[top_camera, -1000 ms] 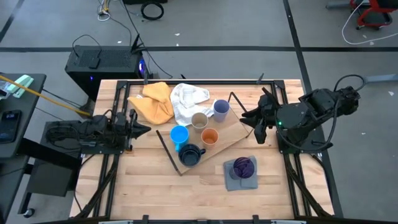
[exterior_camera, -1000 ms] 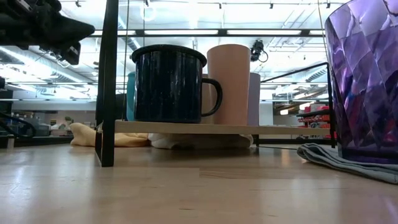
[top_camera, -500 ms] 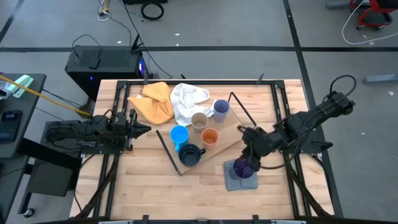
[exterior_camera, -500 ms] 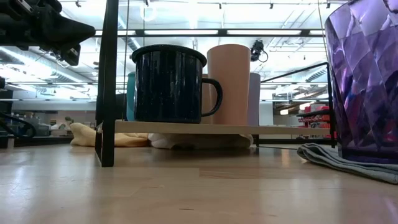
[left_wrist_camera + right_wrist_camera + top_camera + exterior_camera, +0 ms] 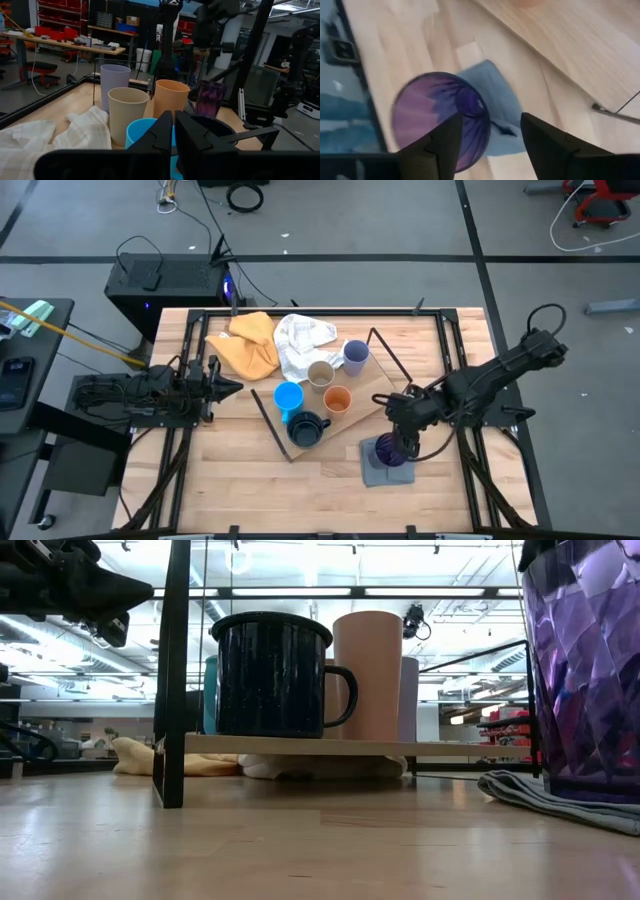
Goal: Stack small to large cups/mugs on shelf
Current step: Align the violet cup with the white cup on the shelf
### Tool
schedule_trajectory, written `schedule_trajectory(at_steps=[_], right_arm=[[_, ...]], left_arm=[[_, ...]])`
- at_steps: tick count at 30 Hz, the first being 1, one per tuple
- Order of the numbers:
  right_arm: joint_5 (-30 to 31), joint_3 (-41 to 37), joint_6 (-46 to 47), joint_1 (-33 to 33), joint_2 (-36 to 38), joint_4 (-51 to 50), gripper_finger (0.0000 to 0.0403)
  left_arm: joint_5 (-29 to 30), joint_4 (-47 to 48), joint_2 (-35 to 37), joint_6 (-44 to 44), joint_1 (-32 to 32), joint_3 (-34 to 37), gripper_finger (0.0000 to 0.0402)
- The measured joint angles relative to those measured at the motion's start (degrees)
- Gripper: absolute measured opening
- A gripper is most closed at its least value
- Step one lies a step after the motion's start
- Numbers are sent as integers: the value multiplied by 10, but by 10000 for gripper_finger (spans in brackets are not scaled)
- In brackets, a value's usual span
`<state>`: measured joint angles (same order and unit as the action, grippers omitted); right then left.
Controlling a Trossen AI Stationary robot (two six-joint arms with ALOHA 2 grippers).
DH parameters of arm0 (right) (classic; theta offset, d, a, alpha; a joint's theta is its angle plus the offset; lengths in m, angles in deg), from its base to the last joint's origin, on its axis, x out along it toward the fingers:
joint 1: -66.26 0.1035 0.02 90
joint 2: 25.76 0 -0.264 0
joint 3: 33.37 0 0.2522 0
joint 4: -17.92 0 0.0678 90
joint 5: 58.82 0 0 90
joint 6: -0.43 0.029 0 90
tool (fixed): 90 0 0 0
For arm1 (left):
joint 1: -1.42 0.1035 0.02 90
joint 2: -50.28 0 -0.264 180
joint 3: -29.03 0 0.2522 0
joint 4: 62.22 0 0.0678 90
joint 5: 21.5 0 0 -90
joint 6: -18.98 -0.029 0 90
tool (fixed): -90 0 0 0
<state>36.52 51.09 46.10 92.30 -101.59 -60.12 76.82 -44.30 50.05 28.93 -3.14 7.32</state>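
purple cup (image 5: 440, 117) rim between spread end effector (image 5: 490, 132) fingers.

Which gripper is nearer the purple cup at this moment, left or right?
Right. The right gripper hangs over the purple cup on the grey cloth, jaws open astride its rim. The left gripper waits at the table's left edge, jaws shut, beyond the shelf.

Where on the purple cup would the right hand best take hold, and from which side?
Probably the rim, from straight above. The purple cup stands upright and mouth-up on the grey cloth, off the shelf, with no handle showing. The right hand hangs over it, fingers open astride the near rim, so one finger inside and one outside the wall looks the easiest pinch.
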Motion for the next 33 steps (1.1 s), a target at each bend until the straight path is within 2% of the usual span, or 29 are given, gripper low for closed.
schedule_trajectory(at_steps=[7,19,22,24,26,27,33], right_arm=[[-21,0,-51,-17,-50,-2,217],[-54,0,-77,-21,-110,28,206],[-54,0,-71,-21,-111,30,168],[-57,0,-66,-21,-108,30,115],[-60,0,-68,-21,-102,30,43],[-59,0,-68,-20,-99,27,24],[-63,0,-64,-21,-92,28,8]], left_arm=[[6,0,0,0,0,0,24],[7,0,0,0,0,0,29],[7,0,0,0,0,0,32],[7,0,0,0,0,0,31],[7,3,0,0,0,0,28],[7,3,0,0,0,0,26],[10,9,0,3,0,0,19]])
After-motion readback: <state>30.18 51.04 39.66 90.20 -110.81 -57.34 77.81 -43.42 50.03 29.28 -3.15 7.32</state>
